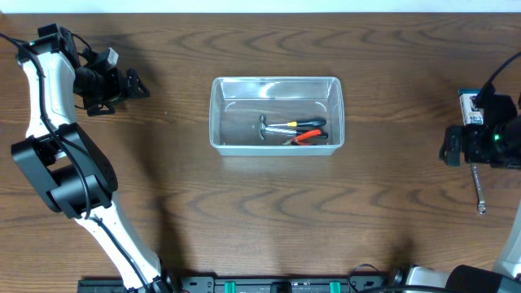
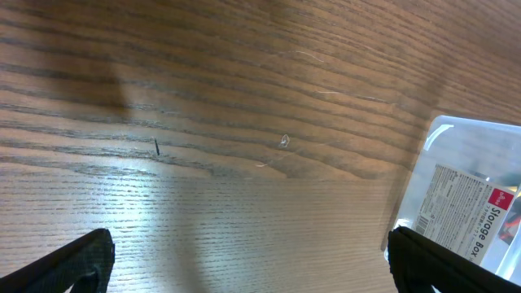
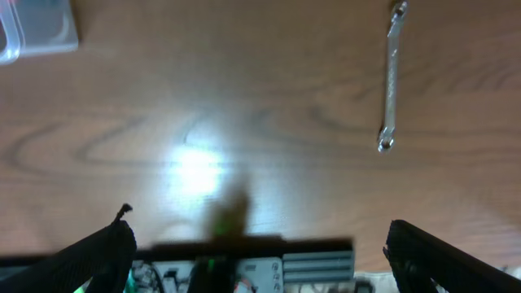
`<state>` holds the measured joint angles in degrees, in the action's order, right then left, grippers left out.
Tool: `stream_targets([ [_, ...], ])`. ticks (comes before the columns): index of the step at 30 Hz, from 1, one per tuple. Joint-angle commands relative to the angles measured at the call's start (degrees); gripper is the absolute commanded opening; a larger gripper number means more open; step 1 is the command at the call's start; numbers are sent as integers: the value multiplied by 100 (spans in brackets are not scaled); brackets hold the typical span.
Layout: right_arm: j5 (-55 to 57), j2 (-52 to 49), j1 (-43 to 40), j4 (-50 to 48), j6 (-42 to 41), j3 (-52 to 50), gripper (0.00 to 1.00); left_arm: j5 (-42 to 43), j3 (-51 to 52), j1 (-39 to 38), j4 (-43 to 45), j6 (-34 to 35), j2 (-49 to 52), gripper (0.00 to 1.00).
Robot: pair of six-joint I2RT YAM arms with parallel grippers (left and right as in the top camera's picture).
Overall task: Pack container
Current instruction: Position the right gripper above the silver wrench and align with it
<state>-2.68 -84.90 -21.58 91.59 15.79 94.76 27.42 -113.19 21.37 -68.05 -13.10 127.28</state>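
The clear container [image 1: 277, 80] stands at the table's middle and holds several hand tools [image 1: 297, 130], among them pliers with orange handles. Its corner with a "Storage Box" label shows in the left wrist view [image 2: 444, 134] and another corner far off in the right wrist view [image 3: 32, 28]. My left gripper [image 1: 134, 84] is open and empty over bare table left of the container, its fingers wide apart in its own view [image 2: 251, 252]. My right gripper [image 1: 452, 148] is at the far right, open [image 3: 260, 236].
A silver wrench [image 1: 479, 189] lies on the table at the right, in front of my right arm, and shows in the right wrist view [image 3: 391, 77]. A small blue-and-white printed box [image 1: 470, 106] lies under my right arm; the table's blurred edge sits low between the open fingers [image 3: 317, 264].
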Motion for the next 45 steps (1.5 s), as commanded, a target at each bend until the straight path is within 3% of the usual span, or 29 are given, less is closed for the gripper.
stream_targets([
  [1,-286,57,-17,-256,98,-9,99,-28,-116,11,-13,-7,-170,98],
  [5,-426,57,-17,-514,343,-52,99,-28,-116,11,-15,-7,-170,98],
  [10,-114,52,-20,-1071,1596,-426,99,-28,-116,11,-15,-7,-170,98],
  [14,310,15,-22,-1731,1602,-946,99,-28,-116,11,-13,-7,-170,98],
  [21,1067,-310,-151,-1814,1602,-1534,99,-28,-116,11,-13,-7,-170,98],
  [38,190,-632,-1491,-2153,1624,-1576,99,-28,-116,11,-13,-7,-170,98],
  [45,-378,-960,-1781,-2155,2039,-1580,99,-28,-116,11,-13,-4,-170,98],
])
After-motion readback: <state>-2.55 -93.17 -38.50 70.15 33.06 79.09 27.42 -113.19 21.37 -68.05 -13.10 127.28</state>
